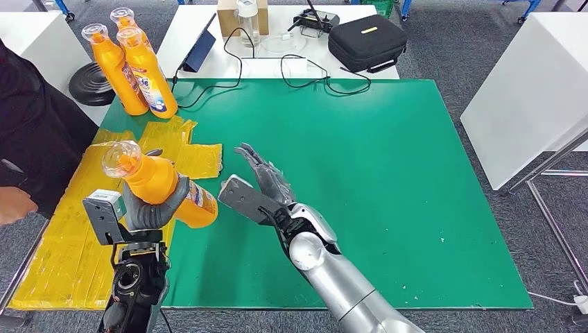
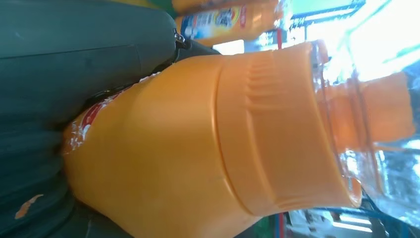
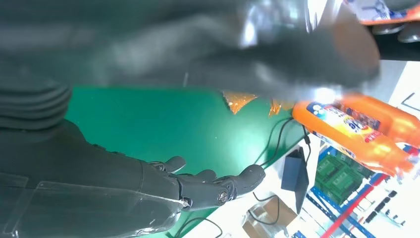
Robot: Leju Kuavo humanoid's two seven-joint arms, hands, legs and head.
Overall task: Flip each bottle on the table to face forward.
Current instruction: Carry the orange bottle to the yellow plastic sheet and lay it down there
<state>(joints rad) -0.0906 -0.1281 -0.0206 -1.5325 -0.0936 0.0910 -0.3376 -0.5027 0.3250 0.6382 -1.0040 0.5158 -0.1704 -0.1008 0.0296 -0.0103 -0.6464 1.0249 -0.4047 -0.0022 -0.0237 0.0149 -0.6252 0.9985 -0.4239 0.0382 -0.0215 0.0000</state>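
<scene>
My left hand (image 1: 154,207) grips an orange bottle (image 1: 163,184) with a clear cap, held tilted above the yellow sheets at the table's left. In the left wrist view the same bottle (image 2: 208,144) looms close, its label partly showing. My right hand (image 1: 263,179) hovers open just right of the bottle's base, fingers spread over the green mat. In the right wrist view the open right hand (image 3: 198,186) stretches toward the far table. A group of three orange bottles (image 1: 135,66) stands upright at the far left corner; two of those bottles (image 3: 356,131) appear in the right wrist view.
A person in dark clothing (image 1: 31,132) stands at the left edge, a hand near the table. The green mat (image 1: 388,173) covers most of the table. Behind it lie a black case (image 1: 366,43), cables, a tablet (image 1: 200,50) and a cardboard box (image 1: 232,15).
</scene>
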